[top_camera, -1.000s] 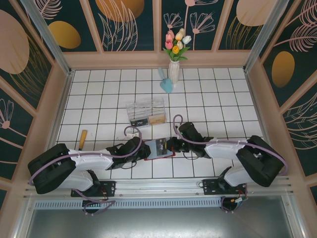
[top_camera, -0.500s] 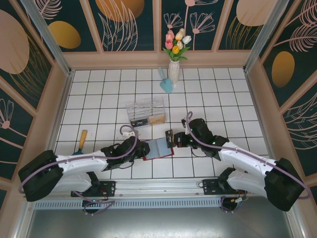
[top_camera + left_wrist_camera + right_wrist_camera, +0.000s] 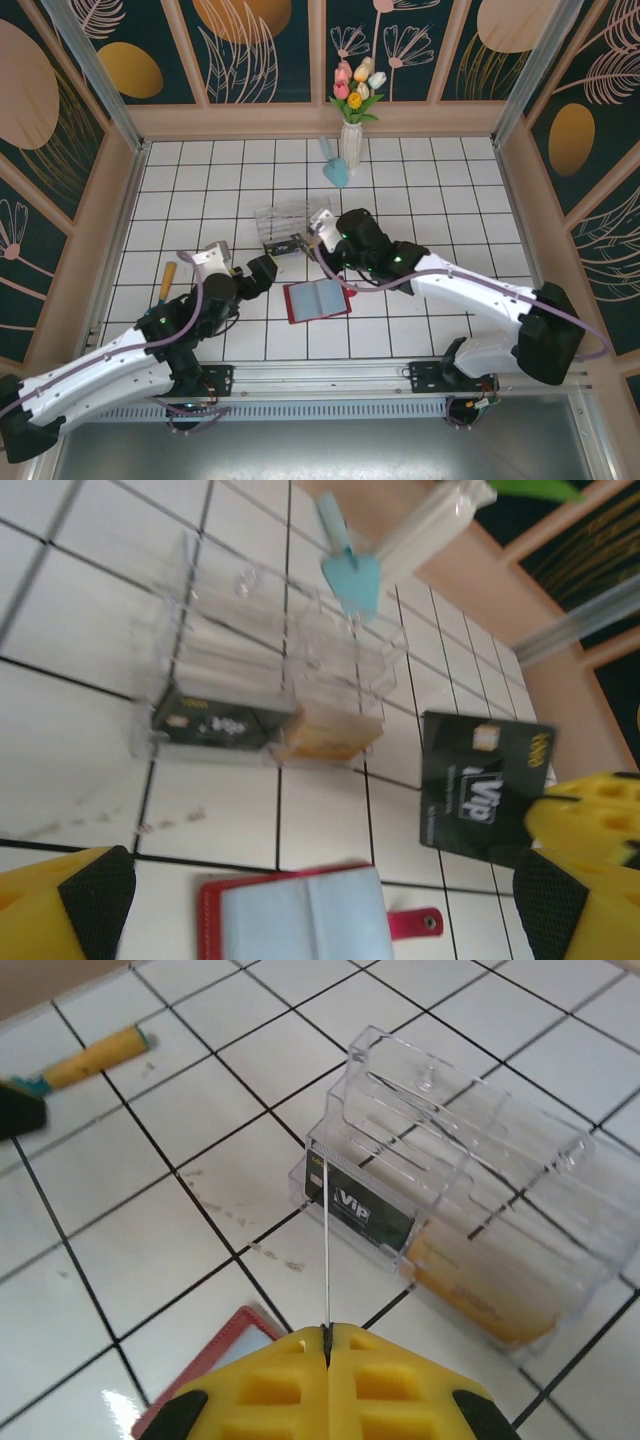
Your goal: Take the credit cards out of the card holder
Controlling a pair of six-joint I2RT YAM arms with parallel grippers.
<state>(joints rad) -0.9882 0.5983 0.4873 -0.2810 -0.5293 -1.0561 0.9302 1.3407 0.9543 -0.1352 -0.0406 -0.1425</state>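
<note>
While our right gripper (image 3: 326, 1338) pinches a thin black card (image 3: 487, 785) edge-on, our left gripper (image 3: 265, 270) gapes empty.
Yellow fingers (image 3: 270, 1365) meet flat on that glossy card near the clear plastic box (image 3: 460, 1210); the square red card holder (image 3: 318, 300) lies open on white tiles (image 3: 450, 200).

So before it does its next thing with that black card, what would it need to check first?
1. Grip on the card: right gripper is shut on the black card: ok.
2. Card free of the card holder, which lies open and flat: ok.
3. Card lined up with a slot of the clear box: cannot tell.
4. Left gripper open, apart from card and box: ok.
5. Any cards left in the holder's pockets: cannot tell.
</note>
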